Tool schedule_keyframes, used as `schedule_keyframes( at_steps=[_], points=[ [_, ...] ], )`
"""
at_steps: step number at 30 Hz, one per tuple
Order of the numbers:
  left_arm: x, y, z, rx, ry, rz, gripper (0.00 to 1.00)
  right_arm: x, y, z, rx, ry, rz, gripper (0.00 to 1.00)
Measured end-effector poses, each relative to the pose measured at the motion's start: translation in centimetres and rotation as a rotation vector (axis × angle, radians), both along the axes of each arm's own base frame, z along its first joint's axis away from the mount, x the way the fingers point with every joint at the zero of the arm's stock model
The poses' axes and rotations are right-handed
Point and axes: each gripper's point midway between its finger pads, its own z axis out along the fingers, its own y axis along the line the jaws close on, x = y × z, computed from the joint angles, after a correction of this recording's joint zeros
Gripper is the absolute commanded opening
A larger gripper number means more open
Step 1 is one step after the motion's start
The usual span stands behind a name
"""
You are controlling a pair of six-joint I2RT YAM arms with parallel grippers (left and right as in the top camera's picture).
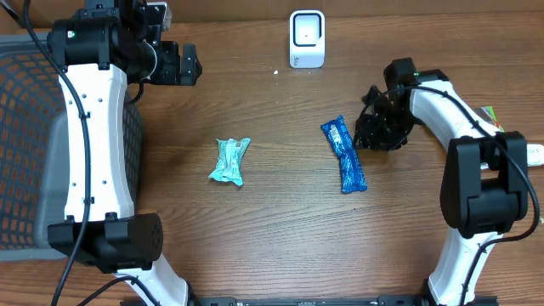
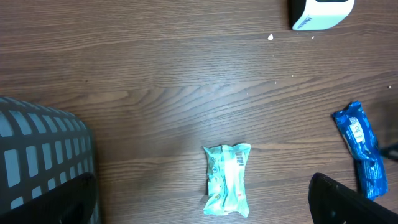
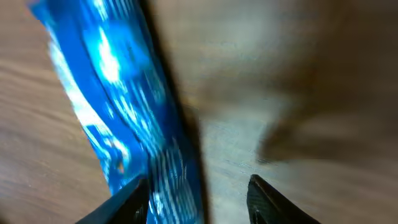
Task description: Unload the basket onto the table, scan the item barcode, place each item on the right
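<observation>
From overhead, the blue packet (image 1: 343, 155) lay flat on the wooden table (image 1: 280, 246), right of centre. Its long axis ran almost straight away from the robot, the far end tipped a little to the left and pointing roughly toward the white scanner (image 1: 307, 38) at the far edge, well apart from it. The right gripper (image 1: 375, 128) sat low just beside the packet's right side. A teal packet (image 1: 229, 161) lay left of centre, also lengthwise front to back. The left gripper (image 1: 181, 65) hung at the far left, next to a grey basket (image 1: 21, 127).

In the left wrist view, that gripper's fingers (image 2: 348, 202) stood spread wide with nothing between them. The teal packet lay below, and the blue one at the right edge.

In the right wrist view, blurred, the blue packet ran up the frame, leaning left. Its near end lay against the left-hand finger (image 3: 127, 202). The other finger stood clear over bare wood, so the jaws were parted and not clamped.
</observation>
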Motion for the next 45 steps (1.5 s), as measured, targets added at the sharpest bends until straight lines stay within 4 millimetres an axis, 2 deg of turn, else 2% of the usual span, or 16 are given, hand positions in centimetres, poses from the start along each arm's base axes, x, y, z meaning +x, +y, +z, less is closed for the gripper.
schedule_keyframes(
  at_steps=[5, 12, 16, 19, 24, 26, 29, 31, 36, 45],
  points=[
    [0.0, 0.0, 0.0, 0.0, 0.0, 0.0, 0.99, -3.4, 1.1, -0.3, 0.021, 0.131, 0.002, 0.48],
    [0.0, 0.0, 0.0, 0.0, 0.0, 0.0, 1.0, -4.7, 4.4, 0.3, 0.097, 0.16, 0.048, 0.48],
    [0.0, 0.0, 0.0, 0.0, 0.0, 0.0, 1.0, -5.0, 5.5, 0.4, 0.109, 0.157, 0.073, 0.49],
    [0.0, 0.0, 0.0, 0.0, 0.0, 0.0, 1.0, -4.5, 5.2, 0.3, 0.114, 0.145, 0.061, 0.52],
    [0.0, 0.0, 0.0, 0.0, 0.0, 0.0, 1.0, -0.5, 3.1, 0.1, 0.141, 0.013, -0.011, 0.54],
    [0.0, 0.0, 0.0, 0.0, 0.0, 0.0, 1.0, 0.6, 2.3, 0.1, 0.146, -0.021, -0.033, 0.55],
    [0.0, 0.0, 0.0, 0.0, 0.0, 0.0, 1.0, 2.0, 1.7, 0.1, 0.152, -0.071, -0.052, 0.53],
    [0.0, 0.0, 0.0, 0.0, 0.0, 0.0, 0.99, 2.8, 2.0, 0.1, 0.167, -0.111, -0.048, 0.48],
    [0.0, 0.0, 0.0, 0.0, 0.0, 0.0, 1.0, 2.8, 3.4, -0.6, 0.252, -0.137, -0.046, 0.38],
    [0.0, 0.0, 0.0, 0.0, 0.0, 0.0, 1.0, 2.2, 4.2, -1.2, 0.315, -0.122, -0.072, 0.38]
  ],
)
